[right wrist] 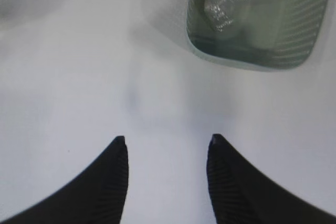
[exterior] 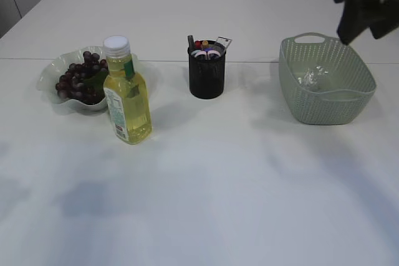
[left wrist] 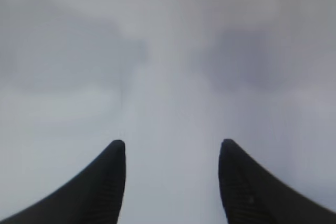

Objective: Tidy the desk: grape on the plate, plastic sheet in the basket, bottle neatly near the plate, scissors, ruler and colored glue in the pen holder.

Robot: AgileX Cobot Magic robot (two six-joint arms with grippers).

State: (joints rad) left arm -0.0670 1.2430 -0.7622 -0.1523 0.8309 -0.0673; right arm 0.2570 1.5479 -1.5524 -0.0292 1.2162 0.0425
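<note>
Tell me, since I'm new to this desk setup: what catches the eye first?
The yellow bottle with its white cap stands upright at front left, just beside the plate of dark grapes. At centre sits a black mesh pen holder stuffed with items; at right, a green basket holds the crumpled plastic sheet.

The near half of the counter [exterior: 206,204] lies bare, giving wide passage. Obstacles sit in a far row: plate [exterior: 50,73] at ten o'clock with the bottle [exterior: 126,95] just beside it, pen holder [exterior: 206,70] at twelve, basket [exterior: 325,82] at two, with open gaps between.
</note>
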